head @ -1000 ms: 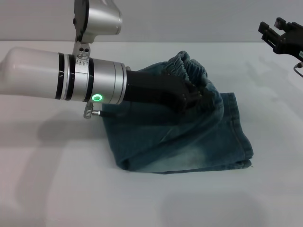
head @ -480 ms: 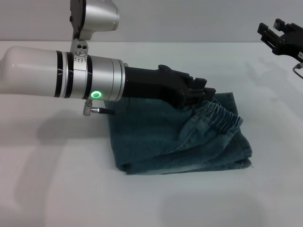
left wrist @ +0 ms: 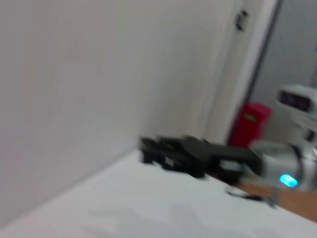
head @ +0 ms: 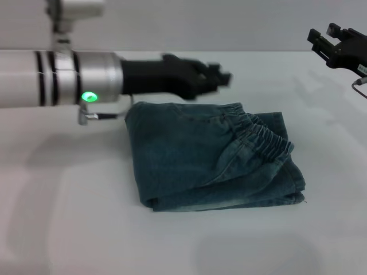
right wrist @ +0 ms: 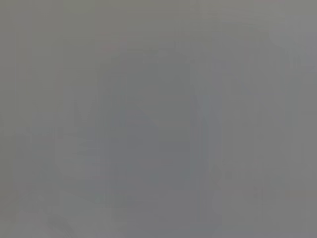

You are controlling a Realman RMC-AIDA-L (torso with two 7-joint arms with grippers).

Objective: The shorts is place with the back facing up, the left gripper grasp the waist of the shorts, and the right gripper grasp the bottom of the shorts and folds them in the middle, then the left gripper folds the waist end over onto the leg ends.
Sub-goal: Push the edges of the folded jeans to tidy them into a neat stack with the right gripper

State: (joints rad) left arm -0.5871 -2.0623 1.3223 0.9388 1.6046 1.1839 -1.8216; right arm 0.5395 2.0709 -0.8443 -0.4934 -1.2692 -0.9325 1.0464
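The shorts [head: 189, 163] lie folded into a compact denim bundle on the white table [head: 69, 229]. The waist of the shorts [head: 262, 139] rests gathered on top toward the right, over the leg ends [head: 292, 186]. My left gripper [head: 222, 76] hovers above the far edge of the bundle, clear of the cloth, open and holding nothing. My right gripper [head: 328, 39] stays raised at the far right, away from the shorts, open and empty. It also shows in the left wrist view as the right gripper [left wrist: 147, 150], with its blue light behind it. The right wrist view is plain grey.
The white table stretches wide around the bundle on the left and in front. A wall [head: 229, 23] runs behind the table's far edge. A red object [left wrist: 250, 124] stands in the background of the left wrist view.
My left gripper carried the waist over onto the leg ends, let go of it, and has pulled up and back to the left. The right arm has just begun to move.
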